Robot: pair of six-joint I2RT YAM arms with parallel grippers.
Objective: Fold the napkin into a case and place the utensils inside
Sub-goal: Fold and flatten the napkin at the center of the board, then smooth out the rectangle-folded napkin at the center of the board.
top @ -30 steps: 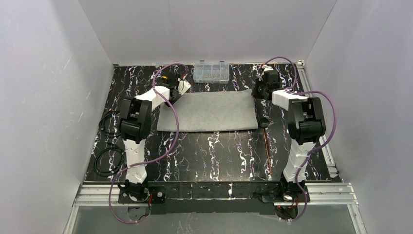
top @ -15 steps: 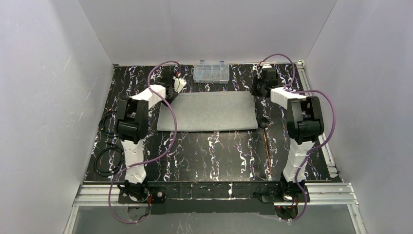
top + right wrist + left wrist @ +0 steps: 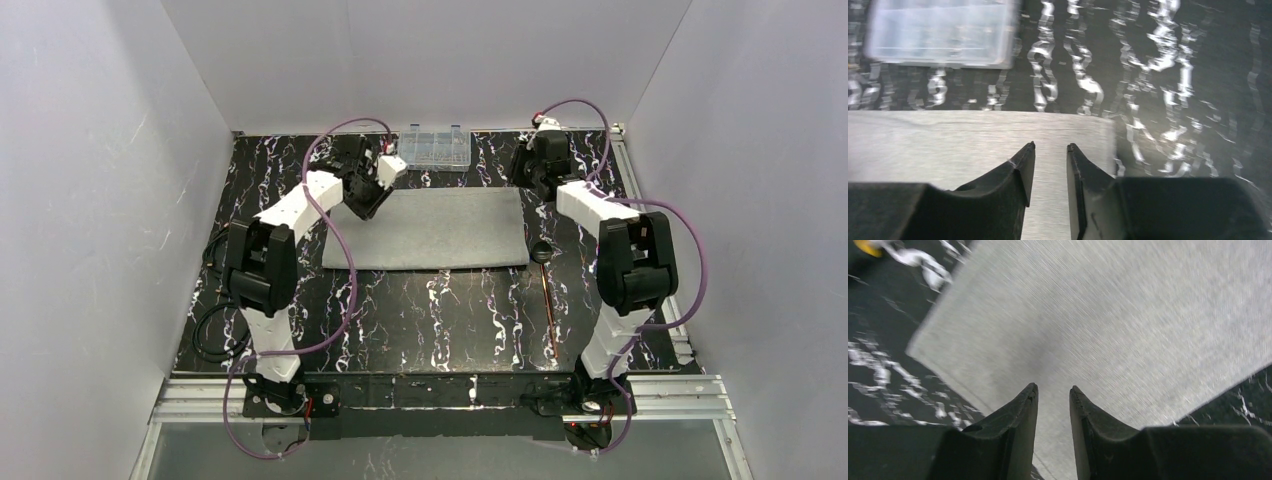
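Top external view showed the napkin (image 3: 435, 228) lying flat as a wide light-grey rectangle in the upper middle of the frame, on the black marbled table (image 3: 430, 320). The utensils (image 3: 545, 290) lay on the table right of the cloth, apart from it. A dark rounded spoon head sat just beside the napkin's lower right corner, and thin copper-brown handles ran from it toward the bottom of the frame. How many pieces lay there could not be told.

The left gripper (image 3: 372, 198) hung over the napkin's upper left corner, and the right gripper (image 3: 540, 185) stood at its upper right corner. In the left wrist view the two dark fingers (image 3: 1023, 410) stood a narrow gap apart with nothing between them, and grey cloth filled most of the frame beneath them. Whether they touched the fabric could not be told. In the right wrist view the fingers (image 3: 1020, 170) were likewise narrowly parted and empty, above the cloth near its far right corner.

Beyond the napkin's far edge, at the upper middle of the overhead frame, sat a clear plastic compartment box (image 3: 433, 147), close to the cloth but apart from it. Loops of black cable (image 3: 215, 330) lay at the table's left edge.
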